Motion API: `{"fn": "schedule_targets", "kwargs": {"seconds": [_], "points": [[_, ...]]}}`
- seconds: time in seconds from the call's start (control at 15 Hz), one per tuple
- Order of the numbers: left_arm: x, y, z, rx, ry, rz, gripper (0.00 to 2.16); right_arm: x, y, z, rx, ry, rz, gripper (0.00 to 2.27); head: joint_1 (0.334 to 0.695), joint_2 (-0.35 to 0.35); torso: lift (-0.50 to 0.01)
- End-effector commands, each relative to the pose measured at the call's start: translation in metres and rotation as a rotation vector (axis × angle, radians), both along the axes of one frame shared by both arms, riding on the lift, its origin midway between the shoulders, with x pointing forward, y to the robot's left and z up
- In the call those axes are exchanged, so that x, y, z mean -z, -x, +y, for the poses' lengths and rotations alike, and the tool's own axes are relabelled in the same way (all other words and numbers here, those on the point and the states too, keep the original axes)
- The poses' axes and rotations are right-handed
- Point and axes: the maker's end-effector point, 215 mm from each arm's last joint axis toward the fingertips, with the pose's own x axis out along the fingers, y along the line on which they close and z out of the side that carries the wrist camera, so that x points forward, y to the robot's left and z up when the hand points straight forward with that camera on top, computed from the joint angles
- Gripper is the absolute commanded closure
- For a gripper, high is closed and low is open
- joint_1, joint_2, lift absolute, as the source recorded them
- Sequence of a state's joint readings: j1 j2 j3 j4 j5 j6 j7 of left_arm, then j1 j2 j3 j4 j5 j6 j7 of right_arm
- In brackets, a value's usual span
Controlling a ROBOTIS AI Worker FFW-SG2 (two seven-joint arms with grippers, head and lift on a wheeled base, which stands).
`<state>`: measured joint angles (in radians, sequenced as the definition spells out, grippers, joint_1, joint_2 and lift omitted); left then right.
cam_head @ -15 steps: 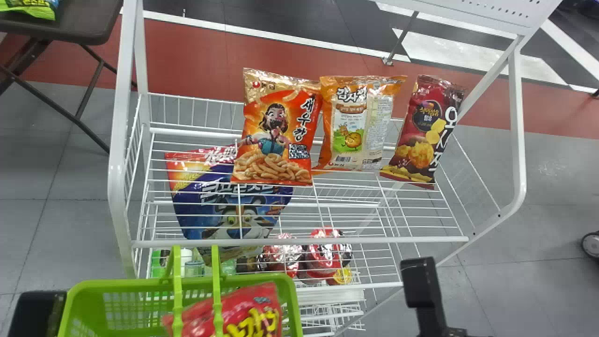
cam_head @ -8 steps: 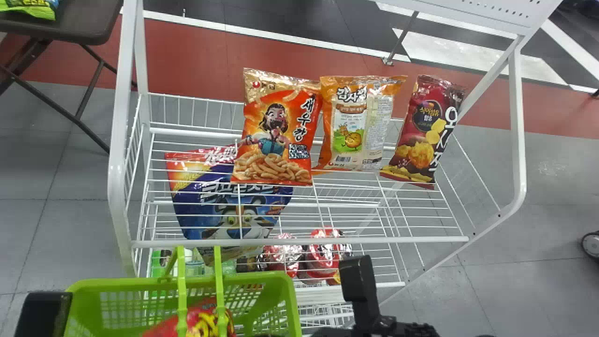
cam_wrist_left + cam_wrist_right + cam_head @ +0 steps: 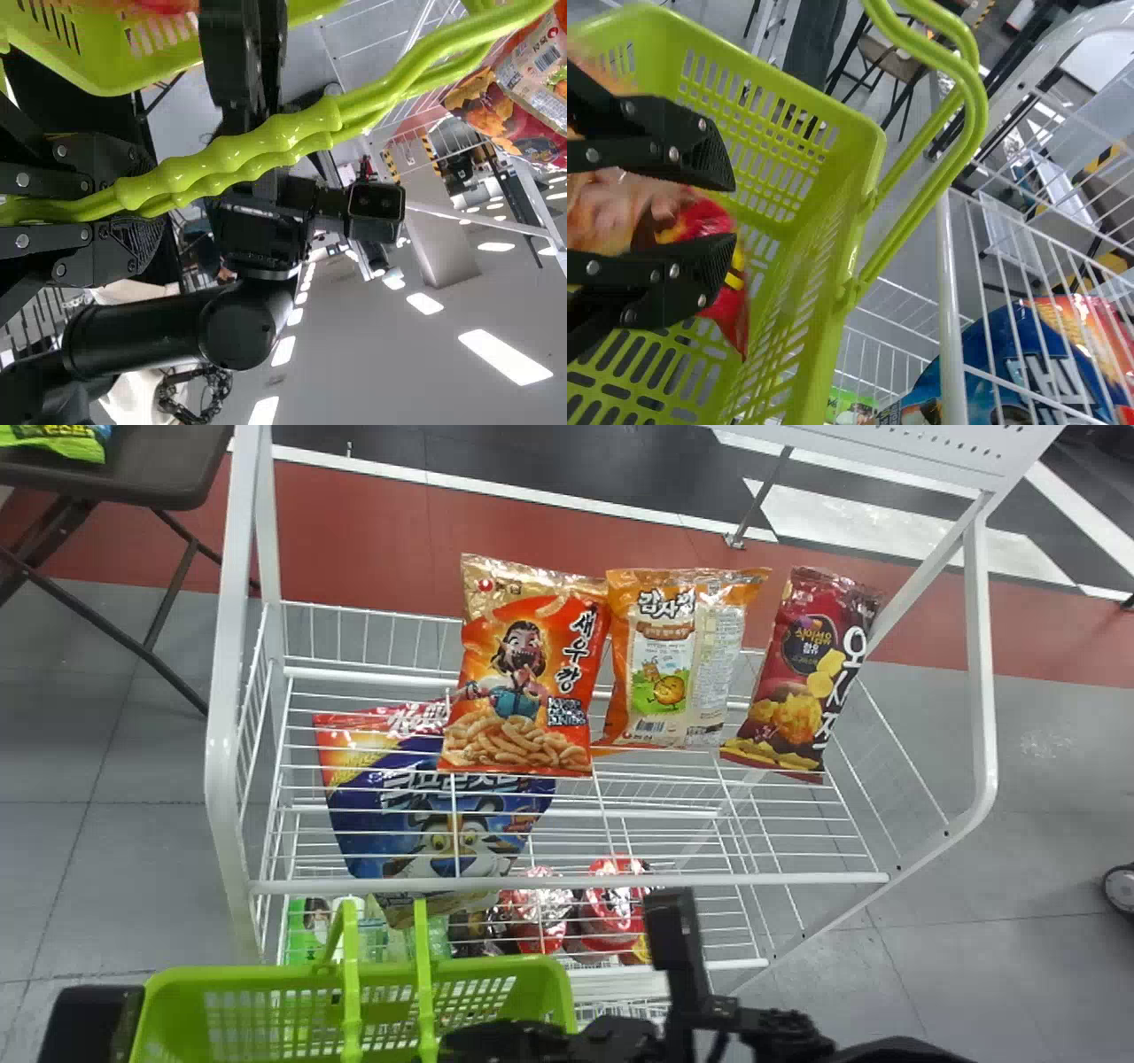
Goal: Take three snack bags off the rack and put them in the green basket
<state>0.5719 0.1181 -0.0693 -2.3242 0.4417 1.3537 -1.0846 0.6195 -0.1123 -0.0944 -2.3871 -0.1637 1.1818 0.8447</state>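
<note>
Hanging at the green basket (image 3: 168, 992), the right gripper (image 3: 505, 1038) is released, its fingers apart; a red snack bag (image 3: 725, 314) lies just beyond them inside, partly hidden by them, with open room before the slotted wall. The left gripper (image 3: 89, 1023) is clamped on the handles (image 3: 230, 159). The head view's bottom edge cuts off the basket. Farther off, three snack bags (image 3: 523, 682) stand on the rack (image 3: 567, 881); shelf wires cross a blue bag (image 3: 376, 841).
</note>
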Motion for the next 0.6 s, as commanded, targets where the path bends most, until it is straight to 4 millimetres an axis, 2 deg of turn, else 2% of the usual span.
{"fn": "schedule_targets", "kwargs": {"seconds": [0.0, 0.13, 0.33, 0.4, 0.53], "points": [[0.000, 0.000, 0.000, 0.000, -0.001, -0.001, 1.75, -0.018, -0.016, -0.034, 0.079, 0.007, -0.061, 0.06, 0.695, -0.350, -0.023], [0.000, 0.000, -0.001, 0.000, 0.001, 0.001, 1.75, -0.043, -0.047, -0.064, 0.175, -0.011, -0.186, 0.06, 0.695, -0.350, -0.023], [0.000, 0.003, -0.004, 0.008, 0.001, 0.002, 1.75, -0.093, -0.116, -0.109, 0.355, 0.055, -0.538, 0.07, 0.695, -0.350, -0.023], [0.001, 0.004, -0.005, 0.010, -0.001, 0.002, 1.75, -0.104, -0.132, -0.115, 0.396, 0.071, -0.609, 0.07, 0.695, -0.350, -0.023], [0.002, 0.004, -0.006, 0.012, -0.005, 0.001, 1.75, -0.102, -0.165, -0.121, 0.502, 0.138, -0.630, 0.07, 0.695, -0.350, -0.023]]}}
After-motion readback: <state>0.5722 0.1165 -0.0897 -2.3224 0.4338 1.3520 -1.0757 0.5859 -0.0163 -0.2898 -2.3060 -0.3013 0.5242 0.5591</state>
